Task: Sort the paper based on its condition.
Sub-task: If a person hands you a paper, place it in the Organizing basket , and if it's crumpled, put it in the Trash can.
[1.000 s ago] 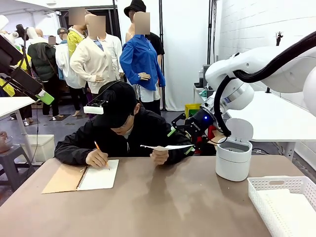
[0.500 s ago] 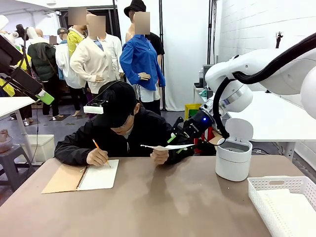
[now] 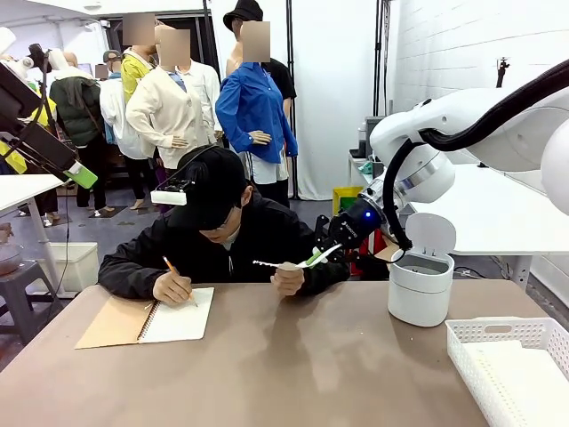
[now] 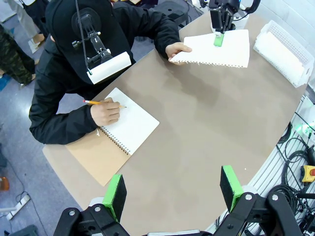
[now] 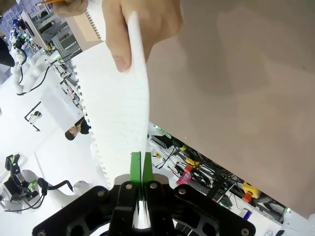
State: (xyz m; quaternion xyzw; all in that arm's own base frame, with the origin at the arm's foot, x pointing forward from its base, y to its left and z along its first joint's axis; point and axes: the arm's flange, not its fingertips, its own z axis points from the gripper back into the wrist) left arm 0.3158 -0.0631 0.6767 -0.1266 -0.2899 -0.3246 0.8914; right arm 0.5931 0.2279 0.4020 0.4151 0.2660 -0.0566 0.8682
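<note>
Our right gripper (image 3: 313, 259) has just pinched shut on the person's flat white paper sheet (image 3: 276, 264); we can take it.

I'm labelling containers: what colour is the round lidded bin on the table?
White; the round lidded plastic bin shows best in the front view.

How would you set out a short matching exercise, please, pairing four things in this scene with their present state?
Things:
1. paper sheet
2. spiral notebook
3. white bin
4. right gripper

States:
A. lid raised
B. shut on the sheet's edge
C. lies open on the table
D. held above the table by a person's hand

Pairs: 1-D, 2-C, 3-A, 4-B
</note>
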